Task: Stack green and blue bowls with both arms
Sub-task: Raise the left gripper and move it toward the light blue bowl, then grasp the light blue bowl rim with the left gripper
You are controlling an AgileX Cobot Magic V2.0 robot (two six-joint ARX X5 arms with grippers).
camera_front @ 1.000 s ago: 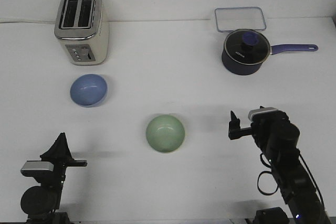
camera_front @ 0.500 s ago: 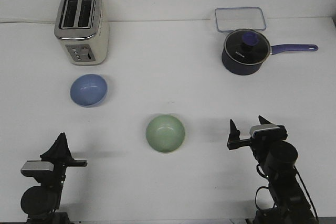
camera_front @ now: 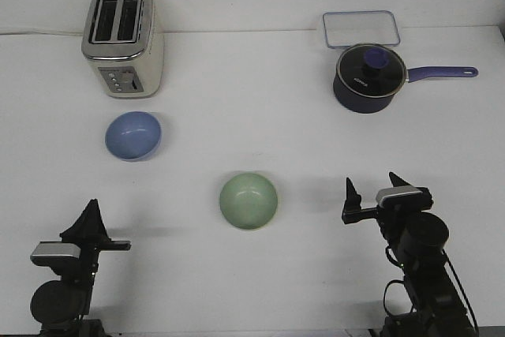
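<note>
1. I am looking at a white, matte desk (camera_front: 237, 290) carrying two small round bowls of equal size, both matte and sitting upright with nothing in them.
2. The blue bowl (camera_front: 133, 135) is sitting left of centre, just in front of a boxy silver and cream toaster (camera_front: 122, 39) with two dark slots.
3. The green bowl (camera_front: 248, 200) is resting near the middle of the desk, well apart from the blue one, so nothing is stacked.
4. At the far right a dark navy saucepan (camera_front: 364, 80) is standing with a glass lid on it and a purple handle pointing right; what is inside I cannot tell.
5. Just behind it a clear rectangular container (camera_front: 360, 28) is lying, apparently empty.
6. My right end effector (camera_front: 372, 193) is hovering to the right of the green bowl, its pointed black fingers spread apart and gripping nothing.
7. My left end effector (camera_front: 89, 223) is sitting low at the near left; its fingers are shut together, gripping nothing.
8. Against half a second ago, the right arm is barely shifting, and both bowls are staying put.
</note>
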